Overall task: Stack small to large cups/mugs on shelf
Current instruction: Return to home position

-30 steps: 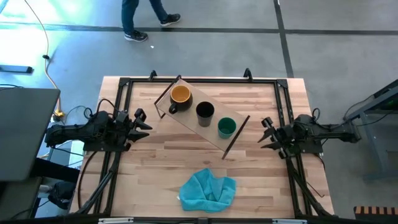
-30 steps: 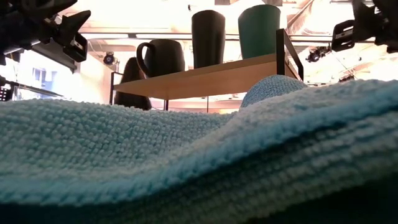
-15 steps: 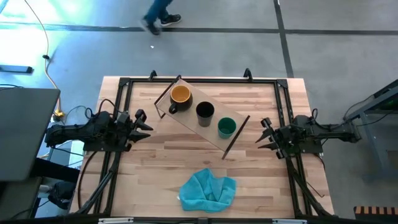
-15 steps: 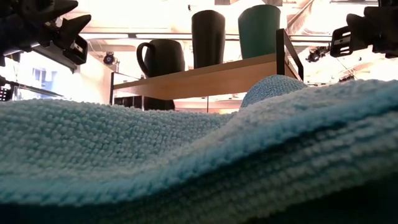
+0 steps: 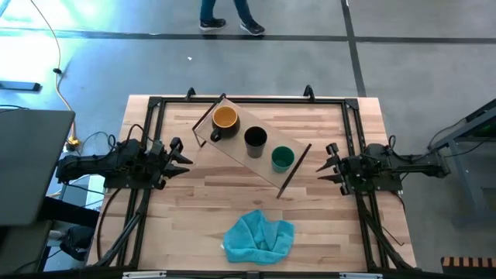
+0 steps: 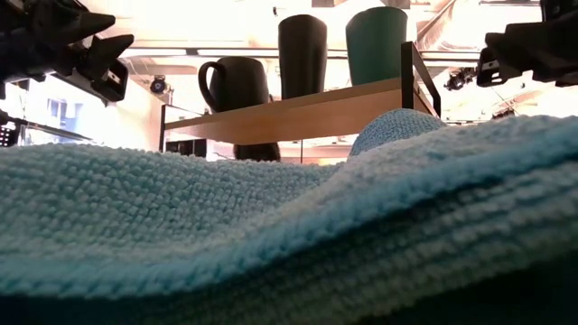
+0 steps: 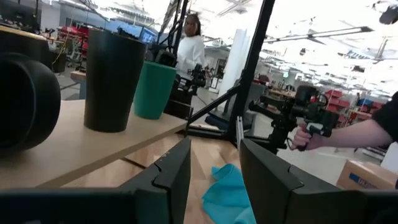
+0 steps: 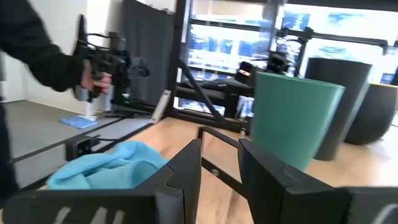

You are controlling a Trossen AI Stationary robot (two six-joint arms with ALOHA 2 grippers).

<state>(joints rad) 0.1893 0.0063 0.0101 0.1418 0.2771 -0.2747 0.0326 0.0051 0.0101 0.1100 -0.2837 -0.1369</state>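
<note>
1. Shelf [image 5: 235, 153]: a light board on thin black end legs. It lies slantwise on the tabletop [image 5: 194, 209] in the high view, just toward 12 o'clock of centre, with one end at 10 o'clock and the other at 3 o'clock.
2. Yellow-orange mug [image 5: 225, 118]: upright on the shelf's 10 o'clock end, with a dark handle.
3. Black cup [image 5: 256, 139]: upright at mid-shelf, just beside the mug and apart from it.
4. Green cup [image 5: 282, 159]: upright at the shelf's 3 o'clock end, near the black end leg.
5. Left gripper [image 5: 177, 153]: at the table's 9 o'clock edge, pointing at the shelf and well apart from it. The fingers are parted with nothing between them.
6. Right gripper [image 5: 328, 158]: at the 3 o'clock edge, near the green cup's end. The fingers are parted and hold nothing.
7. Teal cloth [image 5: 260, 236]: bunched at 6 o'clock.
8. Person [image 5: 225, 15]: legs on the floor beyond the 12 o'clock edge.
9. Hand [image 7: 308, 134]: grips a dark device in the room behind, as seen in the left wrist view.
</note>
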